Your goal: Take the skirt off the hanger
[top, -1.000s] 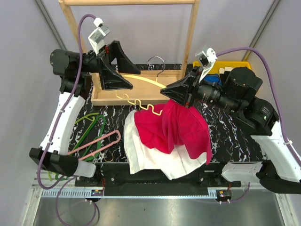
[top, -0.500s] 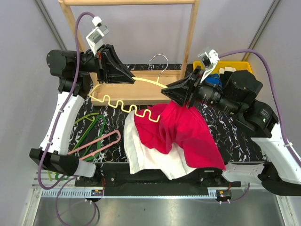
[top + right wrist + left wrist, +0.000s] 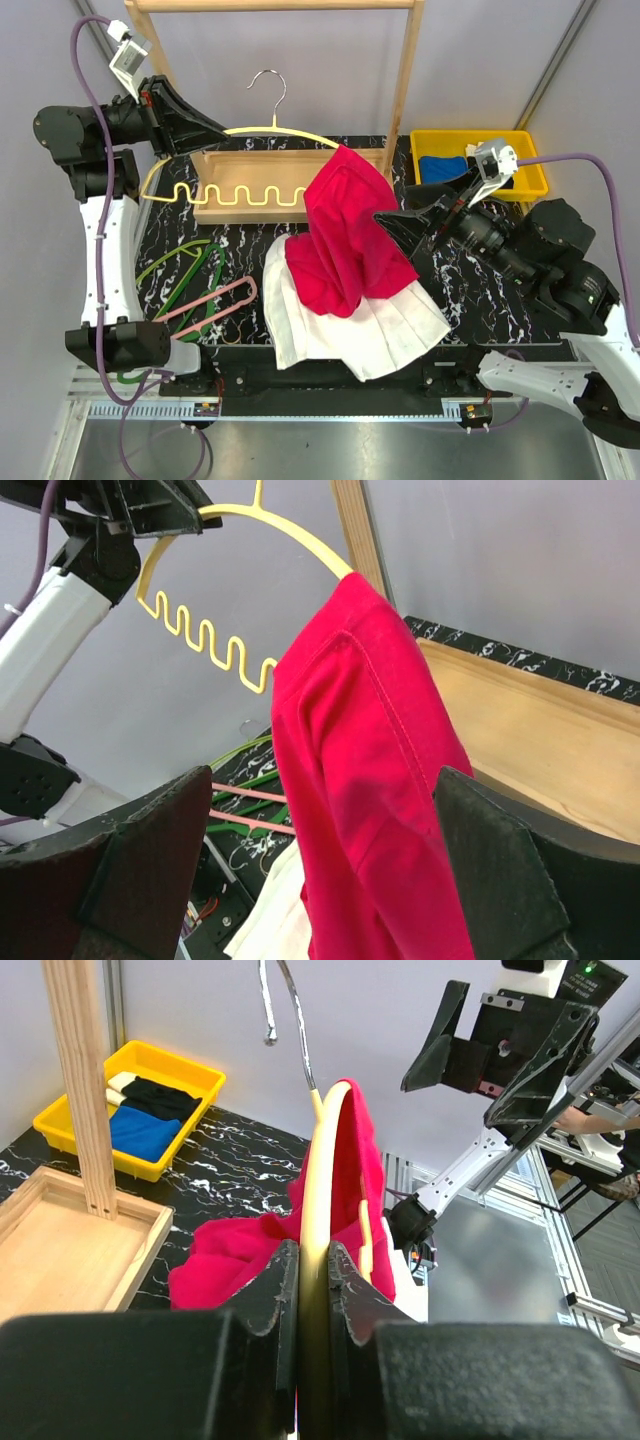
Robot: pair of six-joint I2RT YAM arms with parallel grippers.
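Robotics lab test cell, plain grey panel walls (image 3: 480, 60), aluminium extrusion frame (image 3: 330, 412), black marble-patterned table (image 3: 245, 250), white robot arms (image 3: 100, 250) bolted on.

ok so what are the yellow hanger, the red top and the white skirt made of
Yellow hanger: looks like plastic-coated metal wire, smooth and slightly glossy, judging by its thin bent body and the bare silver hook.
Red top: matt cloth, possibly cotton; stitched seams show and it hangs in soft folds.
White skirt: plain fabric with soft folds; the fibre is unclear.
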